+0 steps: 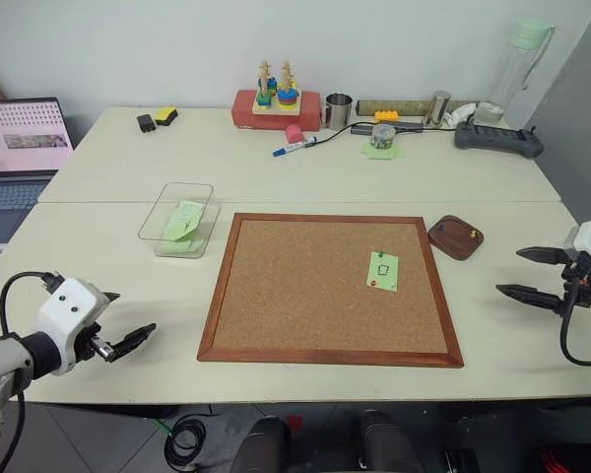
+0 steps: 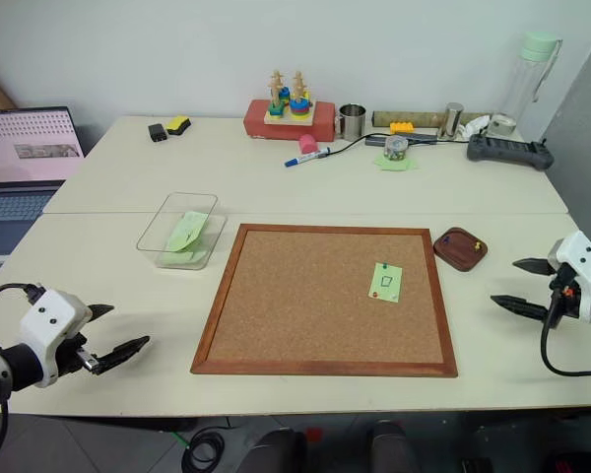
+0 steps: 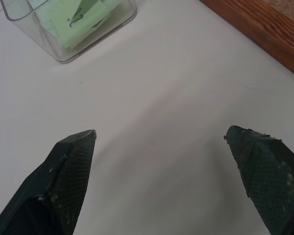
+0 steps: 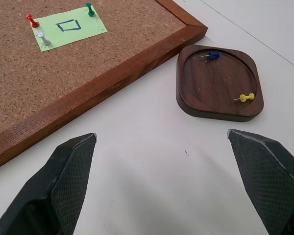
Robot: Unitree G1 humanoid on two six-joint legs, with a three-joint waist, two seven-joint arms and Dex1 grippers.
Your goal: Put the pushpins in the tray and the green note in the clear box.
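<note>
Note [image 4: 67,27] pinned on board [image 4: 108,81] by 3 pins.
Both grippers, left [image 1: 128,342] and right [image 1: 532,274], spread wide, well apart from note; tray [image 4: 218,83] near right.

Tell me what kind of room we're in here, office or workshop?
Most likely an office or lab workspace set up for desk-tidying trials. Pale tables pushed together carry a cork board with a pinned green note, an open laptop sits at the side, and markers and a stacking toy line the wall.

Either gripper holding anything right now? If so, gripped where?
Nothing held. Left gripper and right gripper are both open over bare table.
</note>
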